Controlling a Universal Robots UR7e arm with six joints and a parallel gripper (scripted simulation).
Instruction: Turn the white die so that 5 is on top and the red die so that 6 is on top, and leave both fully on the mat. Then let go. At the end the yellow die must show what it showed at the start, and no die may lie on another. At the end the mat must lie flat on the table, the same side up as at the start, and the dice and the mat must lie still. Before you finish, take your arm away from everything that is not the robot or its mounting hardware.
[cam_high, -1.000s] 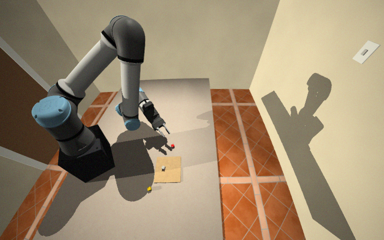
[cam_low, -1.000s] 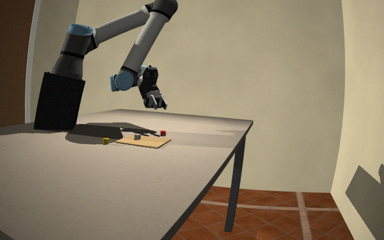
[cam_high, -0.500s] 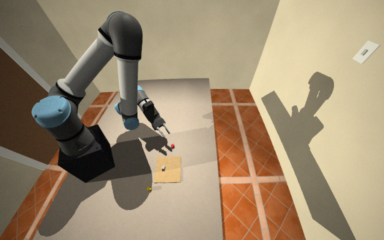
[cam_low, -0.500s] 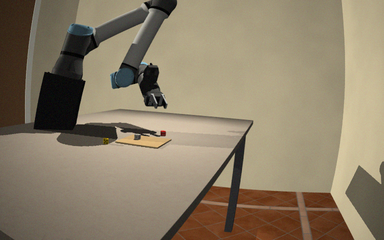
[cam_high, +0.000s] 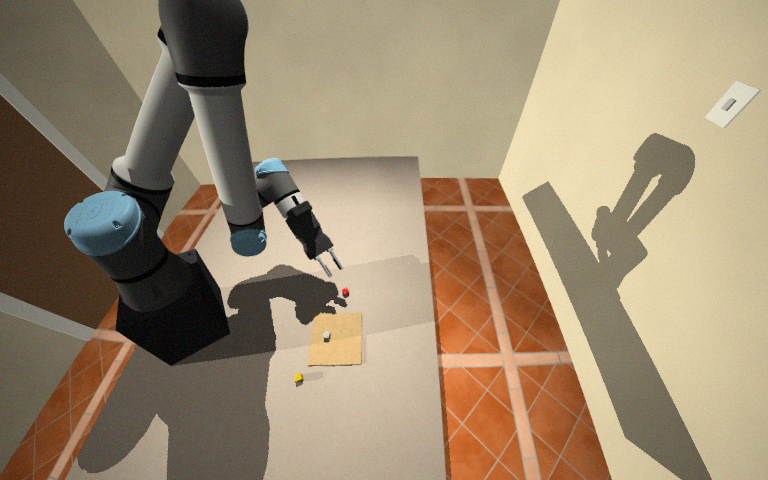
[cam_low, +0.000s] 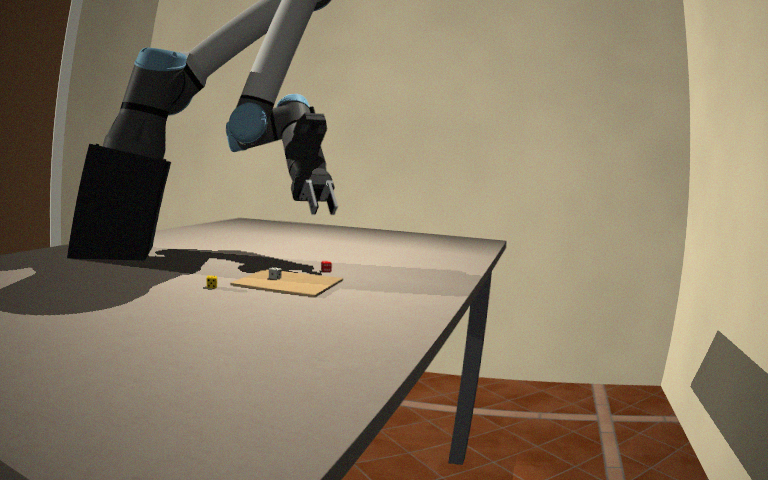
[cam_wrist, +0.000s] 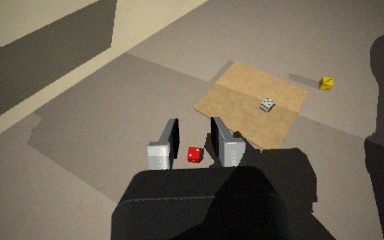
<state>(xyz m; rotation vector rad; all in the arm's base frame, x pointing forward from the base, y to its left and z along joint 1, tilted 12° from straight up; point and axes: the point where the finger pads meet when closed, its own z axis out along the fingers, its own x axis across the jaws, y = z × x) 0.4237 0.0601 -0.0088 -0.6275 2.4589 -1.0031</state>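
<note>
Barely begun, by the look of it. Claw (cam_low: 321, 206) raised well above the desk (cam_low: 396, 266), jaws partly parted and gripping nothing, seen in the wrist view straddling the line of sight to the red die (cam_wrist: 194, 154) far below. Red die resting on bare desk just off a corner of the mat (cam_high: 342, 350), not touching it, so both its move onto the mat and its turn to 6 probably left to do; top face too small to read, though white pips show on its sides. White die (cam_high: 326, 335) already on the mat, near the middle, clear of the edges; top face not legible, so the turn to 5 cannot be judged done. Yellow die (cam_high: 298, 378) off the mat on the opposite side from the red, near but apart from it, to be left alone. No die stacked on another. Mat lying flat, a thin tan sheet like card or cork, square-cut, matte. Dice small hard cubes with slightly softened corners, pips dark on white and yellow, pale on red; likely slick and prone to roll if nudged. Desk a smooth grey slab with a dark edge on slim dark legs. Claw fingers flat grey metal-looking blades on a black body. Remaining, as a judgement: descent, grasp of red, reorientation, placement on the mat, the same check for white, then release.
</note>
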